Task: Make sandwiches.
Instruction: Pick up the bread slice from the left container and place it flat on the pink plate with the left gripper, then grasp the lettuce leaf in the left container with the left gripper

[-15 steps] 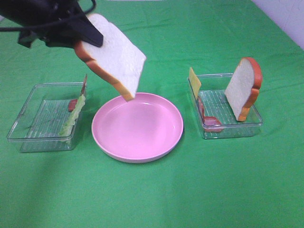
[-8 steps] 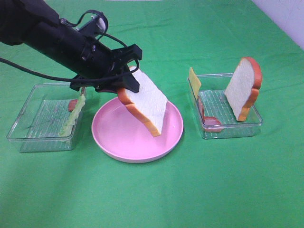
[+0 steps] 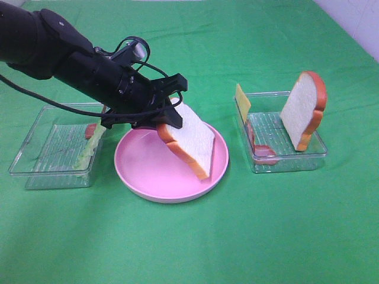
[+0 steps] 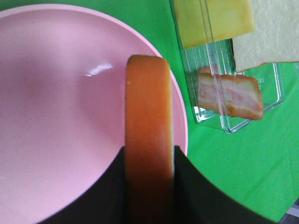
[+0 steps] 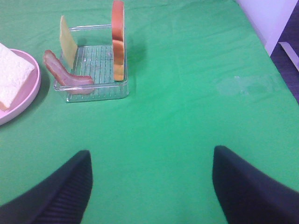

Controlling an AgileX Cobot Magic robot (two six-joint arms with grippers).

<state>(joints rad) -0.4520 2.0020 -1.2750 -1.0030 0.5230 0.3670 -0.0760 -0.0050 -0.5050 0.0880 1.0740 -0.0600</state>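
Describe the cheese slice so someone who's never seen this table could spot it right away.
Find the clear tray right of the pink plate. The cheese stands against its plate-side wall. It is thin and plain yellow, unlike the crusted bread slice and reddish meat strip.

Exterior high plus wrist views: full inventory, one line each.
plate: 1, pink, centre
trays: 2, clear, left tray and right tray flanking plate
held bread slice: 1, white, orange-brown crust, tilted over plate
standing bread slice: 1, same colours, upright in right tray
cheese square: 1, yellow, on edge in right tray
meat strips: 2, reddish-pink, one per tray
lettuce: 1, pale green, left tray
tablecloth: 1, green, under everything
left claw: 1, black, shut on held bread slice
right claw: 1, black, open over bare cloth
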